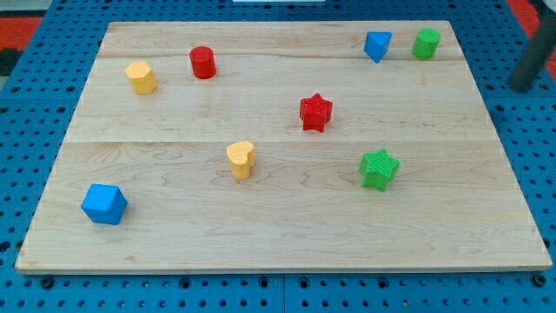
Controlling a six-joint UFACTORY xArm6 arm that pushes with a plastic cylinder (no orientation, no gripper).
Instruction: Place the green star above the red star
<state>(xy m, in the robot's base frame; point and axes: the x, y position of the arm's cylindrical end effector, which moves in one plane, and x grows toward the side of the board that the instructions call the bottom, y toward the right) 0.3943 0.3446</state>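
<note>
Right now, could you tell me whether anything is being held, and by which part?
Nothing is held. My tip is off the board at the view's right edge, touching no block; the green star lies free, below-right of the red star.

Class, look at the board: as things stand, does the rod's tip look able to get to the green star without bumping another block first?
Probably yes. My tip sits off the board at the view's right edge, and no block lies between it and the green star; the red star is further left.
</note>
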